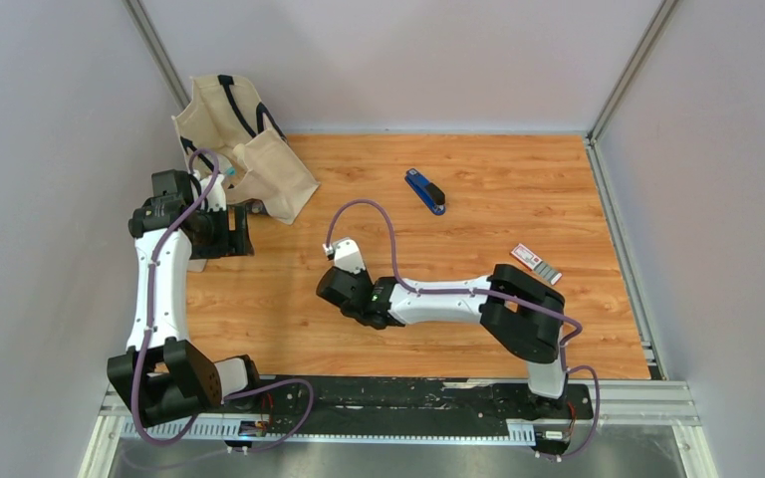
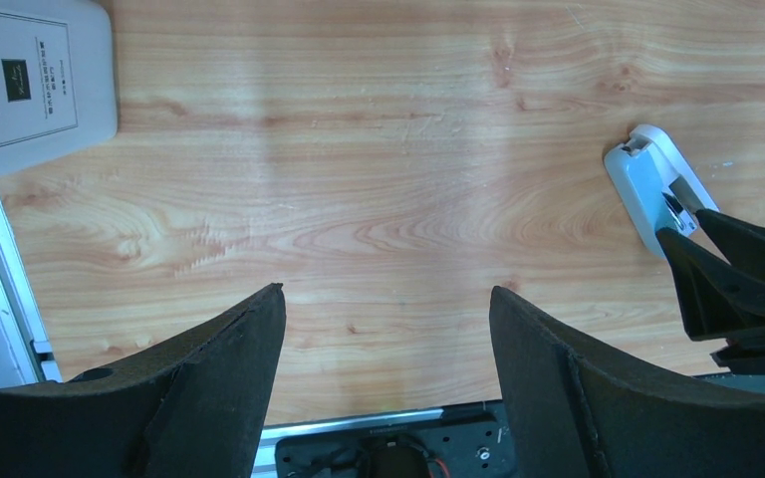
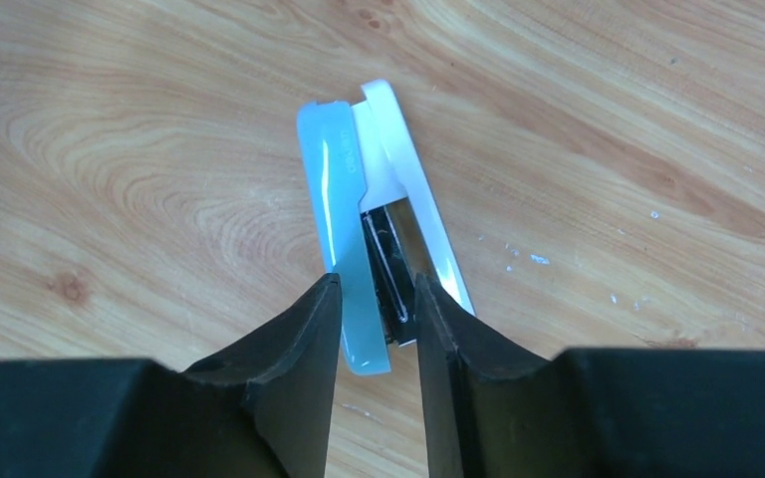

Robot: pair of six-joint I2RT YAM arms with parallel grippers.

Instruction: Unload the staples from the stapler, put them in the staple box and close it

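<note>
Right wrist view: right gripper (image 3: 377, 282) is poised over the opened white stapler (image 3: 379, 169) at lower centre, with the unloading apparently just beginning.

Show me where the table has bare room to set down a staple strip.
Bare wood lies between the left arm and the stapler, between the bag and the blue tool, and in the far right corner beyond the small box. Crowded: the bag's corner by the left gripper, and the centre, where the right gripper hovers at the stapler.
</note>
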